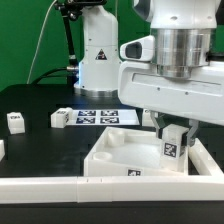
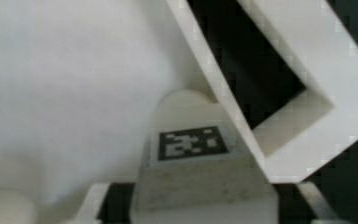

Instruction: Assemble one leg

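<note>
My gripper [image 1: 172, 140] is shut on a leg [image 1: 172, 148], a small white block with a black-and-white tag. It holds the leg upright at the corner of the big white tray-like piece [image 1: 118, 150] on the exterior view's right. In the wrist view the leg [image 2: 190, 150] sits between my dark fingers [image 2: 123, 198], and my gripper [image 2: 197, 205] is closed on its sides. The tray-like piece [image 2: 69, 90] fills the left half of the picture behind it. Whether the leg's lower end touches the piece is hidden. Two more legs [image 1: 16, 121] [image 1: 60, 117] lie on the black table at the exterior view's left.
The marker board [image 1: 105, 117] lies flat behind the tray-like piece. A long white bar [image 1: 50, 185] runs along the table's front. Another white part [image 1: 2, 150] shows at the exterior view's left edge. A white robot base [image 1: 97, 50] stands at the back.
</note>
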`<state>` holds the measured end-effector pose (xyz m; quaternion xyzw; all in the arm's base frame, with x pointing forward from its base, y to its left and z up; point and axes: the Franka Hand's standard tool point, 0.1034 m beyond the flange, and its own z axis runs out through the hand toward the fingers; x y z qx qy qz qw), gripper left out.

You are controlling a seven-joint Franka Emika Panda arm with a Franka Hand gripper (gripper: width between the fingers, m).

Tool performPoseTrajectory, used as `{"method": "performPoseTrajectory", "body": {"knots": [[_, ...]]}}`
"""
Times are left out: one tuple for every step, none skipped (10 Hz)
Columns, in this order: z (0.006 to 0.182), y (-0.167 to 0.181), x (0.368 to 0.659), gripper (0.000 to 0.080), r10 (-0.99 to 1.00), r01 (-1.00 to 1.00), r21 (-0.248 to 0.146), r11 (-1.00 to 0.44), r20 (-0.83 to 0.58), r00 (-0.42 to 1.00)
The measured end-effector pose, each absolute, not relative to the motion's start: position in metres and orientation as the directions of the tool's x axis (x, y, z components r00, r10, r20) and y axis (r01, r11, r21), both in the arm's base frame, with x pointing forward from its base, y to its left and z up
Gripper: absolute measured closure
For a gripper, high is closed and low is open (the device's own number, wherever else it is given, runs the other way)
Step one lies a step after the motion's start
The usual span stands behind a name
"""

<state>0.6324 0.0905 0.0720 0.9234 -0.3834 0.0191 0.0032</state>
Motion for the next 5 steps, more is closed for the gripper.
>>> {"method": "performPoseTrajectory", "body": {"knots": [[0.0722,0.0850,0.6317,0.0491,-0.721,-0.721,0.004,-0.692,0.043,0.692],[0.0715,0.0856,0.6315,0.0491,-0.720,-0.721,0.003,-0.693,0.043,0.693],[0.0713,0.0861,0.6314,0.0327,-0.720,-0.721,0.003,-0.693,0.042,0.693],[0.0711,0.0859,0.6313,0.0182,-0.720,-0.721,0.003,-0.693,0.042,0.693],[0.0710,0.0859,0.6313,0.0182,-0.720,-0.721,0.004,-0.693,0.042,0.693]]}}
